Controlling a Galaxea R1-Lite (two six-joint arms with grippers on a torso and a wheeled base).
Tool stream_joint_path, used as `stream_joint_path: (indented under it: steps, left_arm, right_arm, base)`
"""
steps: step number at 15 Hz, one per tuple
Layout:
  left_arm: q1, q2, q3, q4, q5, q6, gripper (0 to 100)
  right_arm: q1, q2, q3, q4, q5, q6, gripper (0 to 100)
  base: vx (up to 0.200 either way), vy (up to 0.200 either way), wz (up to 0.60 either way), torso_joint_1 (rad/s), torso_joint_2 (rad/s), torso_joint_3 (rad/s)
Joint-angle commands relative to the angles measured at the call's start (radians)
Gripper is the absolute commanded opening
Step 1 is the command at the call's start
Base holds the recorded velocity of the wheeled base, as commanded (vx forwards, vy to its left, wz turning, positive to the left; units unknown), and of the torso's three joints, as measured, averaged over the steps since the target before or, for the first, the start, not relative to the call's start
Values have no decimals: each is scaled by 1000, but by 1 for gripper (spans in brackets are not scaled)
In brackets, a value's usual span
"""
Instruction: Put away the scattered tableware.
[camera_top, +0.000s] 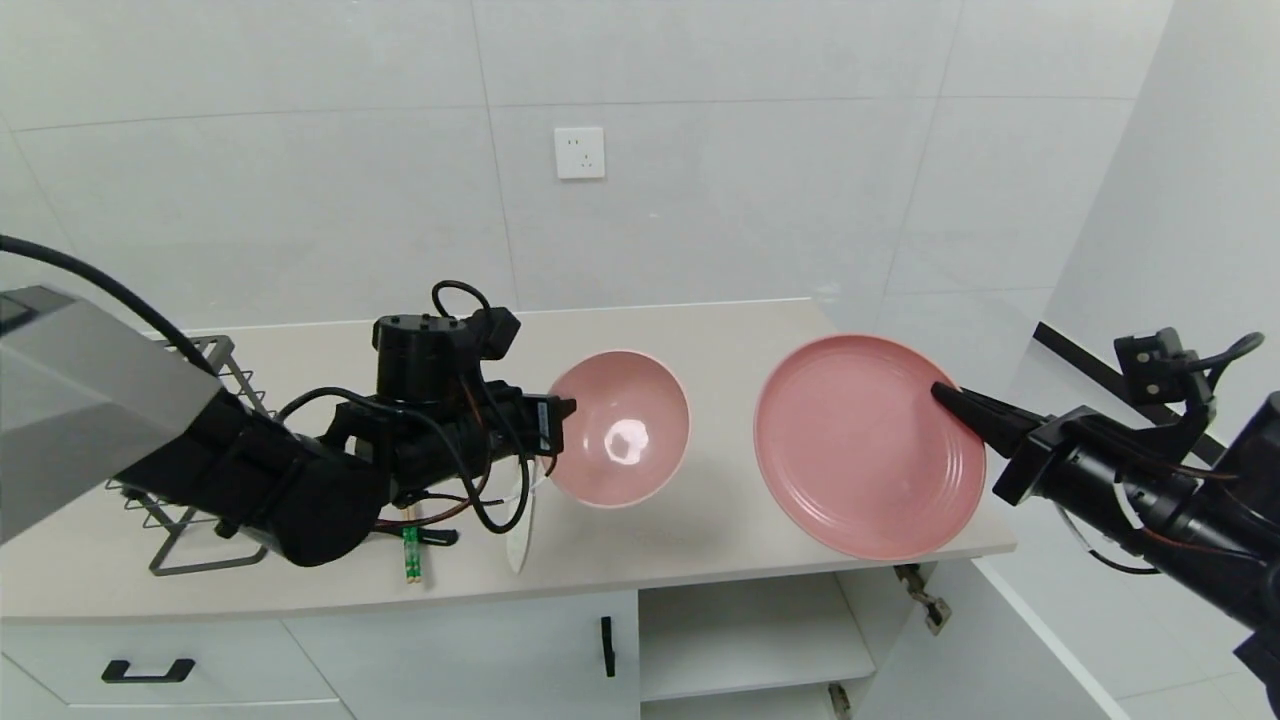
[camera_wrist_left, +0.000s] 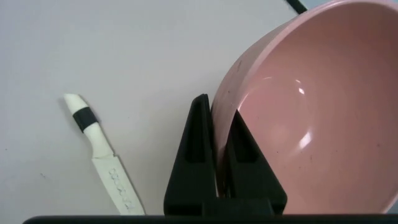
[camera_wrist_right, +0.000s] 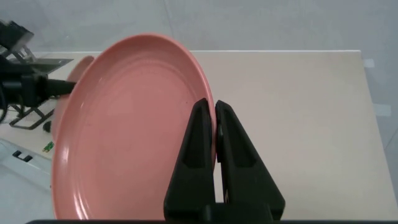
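A pink bowl (camera_top: 620, 428) hangs tilted above the counter, with my left gripper (camera_top: 558, 414) shut on its rim. In the left wrist view the fingers (camera_wrist_left: 200, 143) pinch the bowl's wall (camera_wrist_left: 311, 112). A pink plate (camera_top: 865, 445) is held tilted above the counter's right end, and my right gripper (camera_top: 947, 396) is shut on its right edge. The right wrist view shows that gripper (camera_wrist_right: 215, 130) clamped on the plate's rim (camera_wrist_right: 130, 124). A white knife (camera_top: 520, 530) (camera_wrist_left: 106, 165) lies on the counter below the left arm, beside chopsticks (camera_top: 411, 560) with green ends.
A wire dish rack (camera_top: 205, 365) stands on the beige counter (camera_top: 740, 330) at the left, partly behind the left arm. Below the counter's right part a cabinet stands open with a white shelf (camera_top: 750, 640). A tiled wall rises behind.
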Motion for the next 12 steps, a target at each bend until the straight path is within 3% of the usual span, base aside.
stream_joint_path:
  steps: [1,3,6,9,12]
  left_arm:
    - [5,-143,94,-2,-17,0,0]
    - [17,-219,160,-19,-58,2,0]
    - [19,-304,277,-101,-62,2,0]
    - [16,-363,402,-279,-55,-3,0]
    - [7,-381,445,-333,-57,-34,0]
  right_arm:
    - [1,-12,18,-2,0,-1,0]
    - [1,-38,29,-2,0,-7,0]
    - [6,-76,38,-2,1,-10,0]
    - [69,-113,47,-2,0,-9,0]
    - [99,-113,33,-2,0,-4,0]
  base:
    - [0,0,0,0,0,0]
    - [0,0,0,0,0,0]
    - [0,0,0,0,0,0]
    - [0,0,0,0,0,0]
    - [0,0,0,0,0,0]
